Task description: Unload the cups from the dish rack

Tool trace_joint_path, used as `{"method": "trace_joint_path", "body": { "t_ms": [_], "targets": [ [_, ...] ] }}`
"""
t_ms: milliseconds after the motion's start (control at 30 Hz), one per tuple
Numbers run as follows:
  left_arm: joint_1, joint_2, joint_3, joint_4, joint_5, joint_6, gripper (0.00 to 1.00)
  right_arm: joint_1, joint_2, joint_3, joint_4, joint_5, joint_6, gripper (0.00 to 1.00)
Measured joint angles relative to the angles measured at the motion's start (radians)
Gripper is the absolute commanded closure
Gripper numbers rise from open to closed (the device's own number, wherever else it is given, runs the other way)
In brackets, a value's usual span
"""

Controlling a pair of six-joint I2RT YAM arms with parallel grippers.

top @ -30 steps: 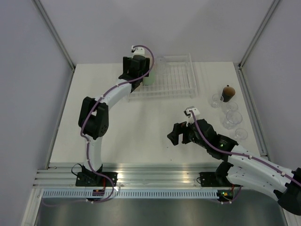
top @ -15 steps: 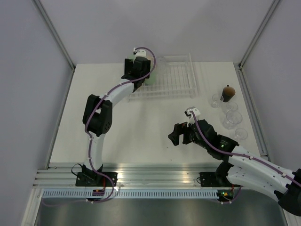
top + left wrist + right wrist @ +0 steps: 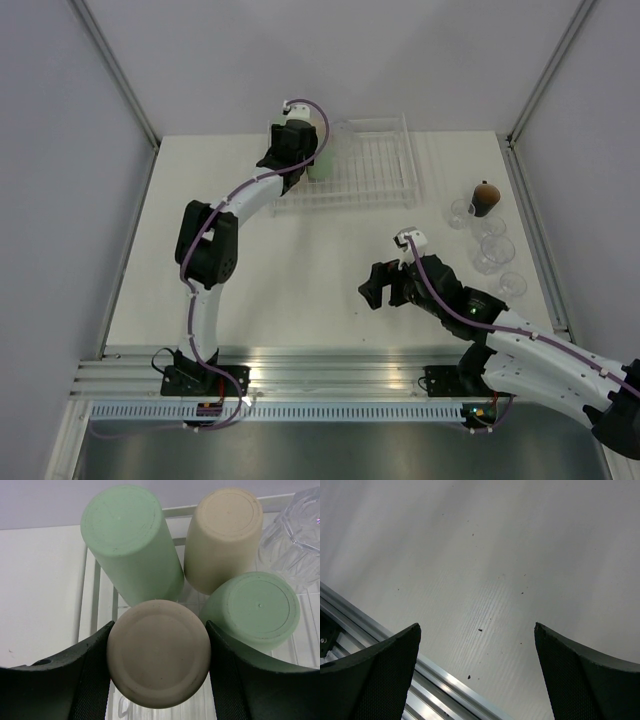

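Note:
The white wire dish rack (image 3: 375, 165) lies at the back of the table. In the left wrist view its wires (image 3: 95, 595) hold upturned cups: two mint green ones (image 3: 131, 542) (image 3: 255, 607), a beige one (image 3: 225, 537) and a clear one (image 3: 295, 535). My left gripper (image 3: 158, 655) is over the rack's left end (image 3: 300, 150). Both its fingers press the sides of a second beige cup (image 3: 158, 652). My right gripper (image 3: 372, 290) is open and empty over bare table, its fingers (image 3: 380, 675) wide apart.
Several clear glasses (image 3: 490, 250) and a small dark brown cup (image 3: 486, 197) stand at the table's right side. An aluminium rail (image 3: 445, 680) runs along the near table edge under my right gripper.
My left gripper has moved slightly farther in over the rack's left end, around the cups. The right arm has barely moved.

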Motion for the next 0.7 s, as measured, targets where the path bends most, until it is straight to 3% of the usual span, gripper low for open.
{"method": "trace_joint_path", "body": {
  "t_ms": [300,700],
  "targets": [
    [0.000,-0.095,-0.122,0.021,0.008,-0.002,0.98,0.000,-0.010,-0.013,-0.004,0.019,0.001,0.02],
    [0.000,-0.463,-0.277,0.086,0.098,-0.085,0.98,0.000,-0.021,-0.053,0.060,0.044,0.002,0.02]
  ]
}}
